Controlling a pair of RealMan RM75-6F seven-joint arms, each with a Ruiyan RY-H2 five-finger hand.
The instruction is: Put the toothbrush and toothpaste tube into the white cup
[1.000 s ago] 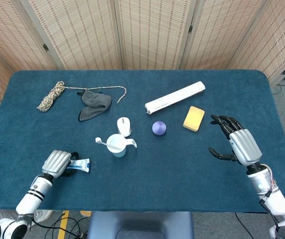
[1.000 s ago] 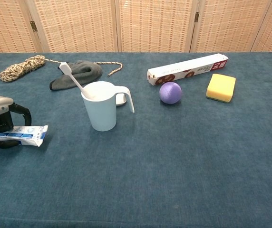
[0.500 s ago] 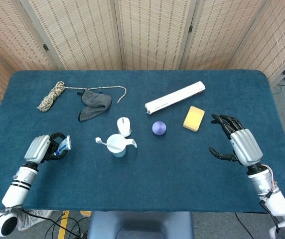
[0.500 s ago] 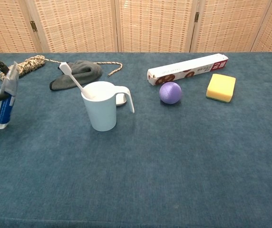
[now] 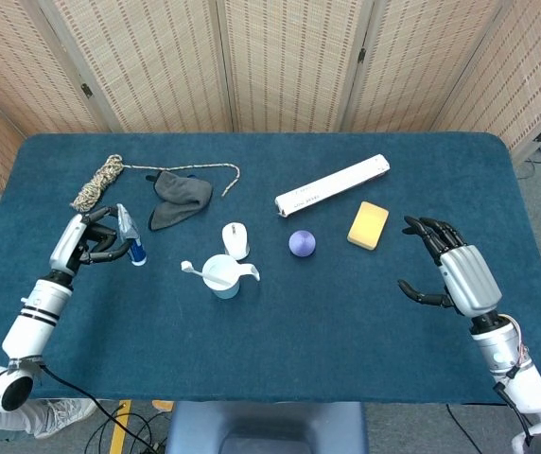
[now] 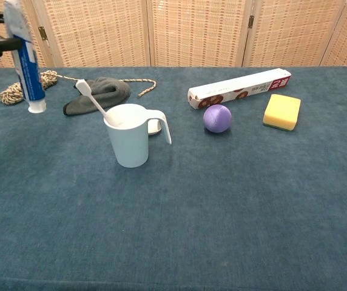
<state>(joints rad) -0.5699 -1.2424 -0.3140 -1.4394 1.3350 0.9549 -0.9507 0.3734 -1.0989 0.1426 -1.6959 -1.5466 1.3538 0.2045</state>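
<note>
Across the whole frame spreads a dark blue felt tabletop, backed by woven cane screens. At left, the left hand pinches the toothpaste tube upright, cap down, above the cloth. Only the head view shows the right hand, fingers spread, holding nothing. Centre, the white cup holds the toothbrush leaning left, clearest in the chest view.
</note>
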